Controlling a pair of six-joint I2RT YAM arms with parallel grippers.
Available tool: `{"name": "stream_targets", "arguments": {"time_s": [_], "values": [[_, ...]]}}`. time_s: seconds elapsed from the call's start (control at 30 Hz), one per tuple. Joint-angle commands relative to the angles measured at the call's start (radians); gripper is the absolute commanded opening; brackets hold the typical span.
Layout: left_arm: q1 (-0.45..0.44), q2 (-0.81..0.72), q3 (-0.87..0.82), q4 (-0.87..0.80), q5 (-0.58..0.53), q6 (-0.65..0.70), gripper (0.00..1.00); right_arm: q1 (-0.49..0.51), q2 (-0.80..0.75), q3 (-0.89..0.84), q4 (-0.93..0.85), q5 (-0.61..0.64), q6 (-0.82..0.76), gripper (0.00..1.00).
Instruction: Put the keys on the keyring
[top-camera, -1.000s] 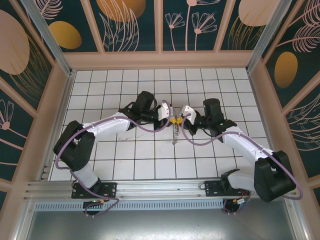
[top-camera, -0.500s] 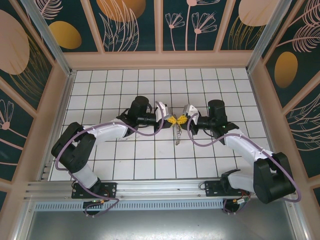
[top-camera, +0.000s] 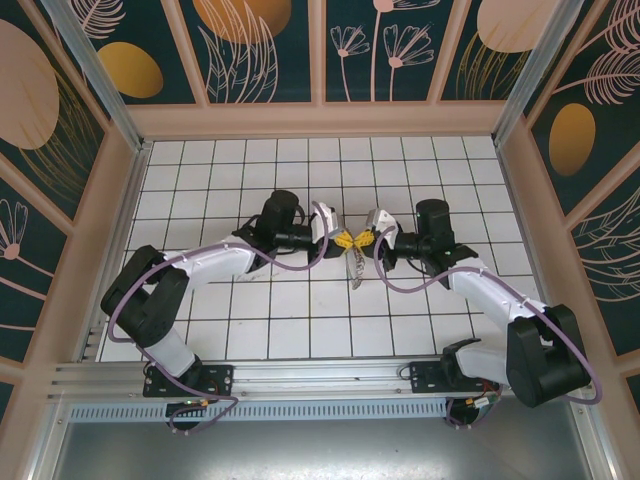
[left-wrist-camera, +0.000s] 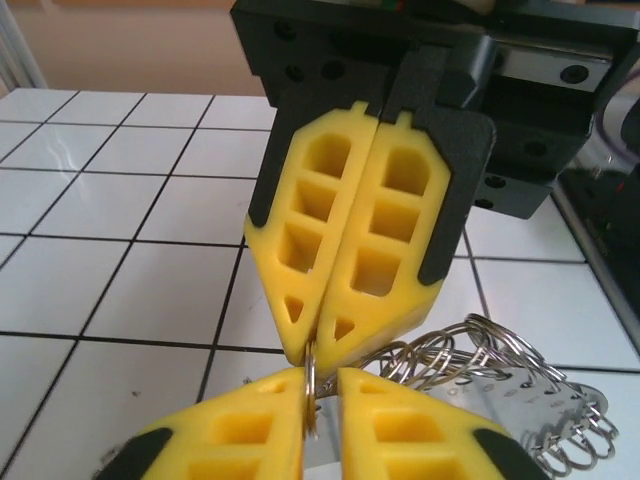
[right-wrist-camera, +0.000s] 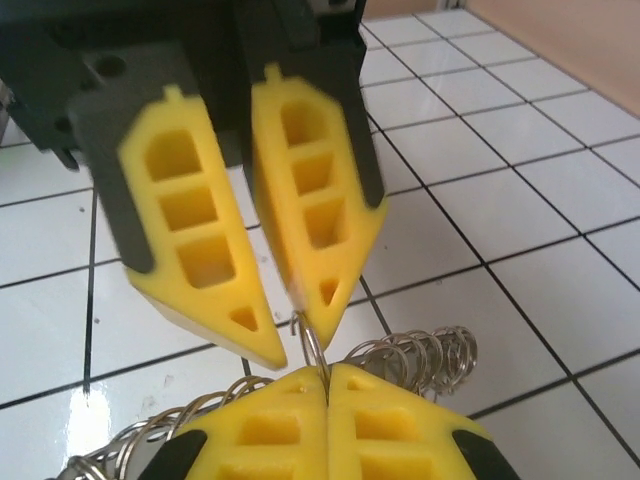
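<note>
Top external: both grippers tip to tip over mid-worktop, the keyring caught between them.
Top external shows the left gripper (top-camera: 338, 241) and right gripper (top-camera: 366, 241) meeting above the worktop (top-camera: 250, 320), with the keyring (top-camera: 355, 268) dangling just below. Left wrist: the left jaws stand narrowly apart around the thin wire, and the right jaws are pinched tight on it. I'd hold that pinch firm and centre the wire in the gap before closing. Right wrist: the same arrangement from the other side. Count: two grippers, one keyring; its small split rings (right-wrist-camera: 420, 355) overlap too much to count.
</note>
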Motion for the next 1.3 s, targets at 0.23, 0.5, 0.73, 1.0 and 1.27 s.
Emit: {"name": "stream_targets", "arguments": {"time_s": [0.23,0.5,0.73,1.0,1.27], "values": [[-0.011,0.014,0.158,-0.341,-0.067,0.194,0.23,0.032,-0.008,0.047,-0.034,0.078,-0.037,0.00],[-0.013,0.046,0.206,-0.384,-0.062,0.217,0.25,0.038,-0.007,0.046,-0.026,0.080,-0.031,0.00],[-0.015,0.050,0.215,-0.395,-0.061,0.222,0.19,0.040,-0.005,0.043,-0.013,0.070,-0.021,0.00],[-0.015,0.050,0.214,-0.387,-0.056,0.227,0.00,0.043,-0.012,0.041,-0.008,0.065,-0.015,0.00],[-0.015,0.020,0.128,-0.232,-0.014,0.175,0.00,0.039,-0.021,0.008,0.010,0.078,-0.020,0.00]]}}
